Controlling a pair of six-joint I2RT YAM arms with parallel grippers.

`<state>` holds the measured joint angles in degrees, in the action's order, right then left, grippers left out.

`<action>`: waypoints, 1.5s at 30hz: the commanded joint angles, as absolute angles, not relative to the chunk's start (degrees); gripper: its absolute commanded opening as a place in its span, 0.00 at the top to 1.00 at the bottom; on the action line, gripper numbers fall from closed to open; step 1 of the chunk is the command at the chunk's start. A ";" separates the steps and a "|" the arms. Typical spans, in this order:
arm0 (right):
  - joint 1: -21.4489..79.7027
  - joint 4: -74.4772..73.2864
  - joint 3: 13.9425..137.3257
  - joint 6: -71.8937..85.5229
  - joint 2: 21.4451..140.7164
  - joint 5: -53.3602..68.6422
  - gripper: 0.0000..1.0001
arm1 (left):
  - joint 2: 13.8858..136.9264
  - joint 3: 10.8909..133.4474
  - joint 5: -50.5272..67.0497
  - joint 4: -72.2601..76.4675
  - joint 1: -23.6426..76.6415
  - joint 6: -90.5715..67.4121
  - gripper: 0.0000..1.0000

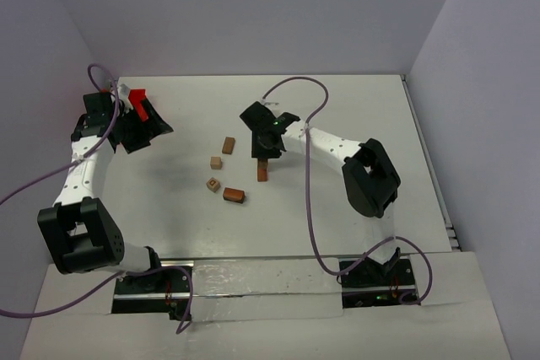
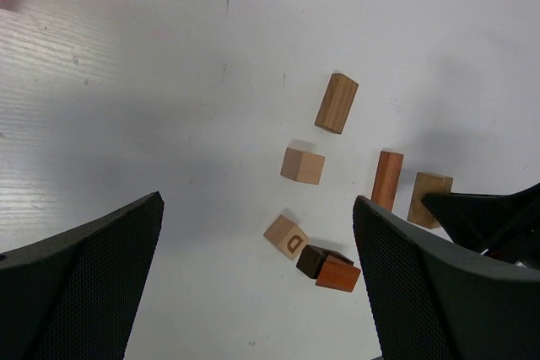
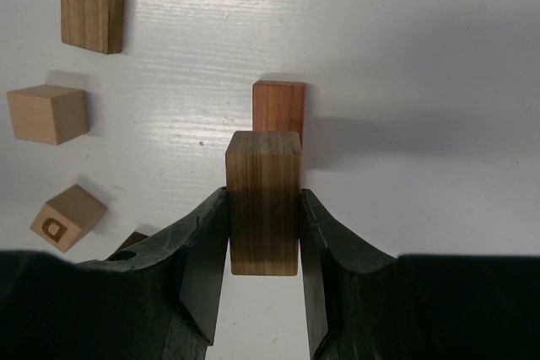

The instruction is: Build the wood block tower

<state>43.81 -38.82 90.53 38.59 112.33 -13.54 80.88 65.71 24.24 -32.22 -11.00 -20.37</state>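
One brown block [image 3: 263,187] tight in right hand [image 3: 263,212], reddish block [image 3: 279,107] just beyond; left hand [image 2: 257,208] agape.

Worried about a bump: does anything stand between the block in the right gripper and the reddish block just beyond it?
Nothing visible does. The brown block in the right gripper sits right by the reddish block; the other blocks lie off to one side.

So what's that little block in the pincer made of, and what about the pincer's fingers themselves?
The held block looks like bare, unvarnished wood: it is dull brown with fine grain lines running lengthwise. The fingers of the right pincer look like matte black moulded plastic, smooth and without shine, though hard rubber can't be ruled out.
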 commanded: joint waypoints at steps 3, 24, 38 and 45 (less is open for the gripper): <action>43.59 -41.13 94.39 41.31 114.86 -15.91 1.00 | 81.49 66.45 23.60 -29.81 -11.43 -21.09 0.01; 43.63 -41.41 95.89 40.69 118.46 -15.54 0.97 | 82.49 66.66 23.59 -29.74 -11.34 -21.18 0.01; 43.59 -42.15 97.59 40.61 120.38 -15.47 0.95 | 83.50 66.88 23.38 -30.01 -11.34 -21.09 0.01; 43.58 -42.63 99.04 40.17 121.63 -15.78 0.95 | 83.41 66.80 23.55 -29.97 -11.34 -21.01 0.01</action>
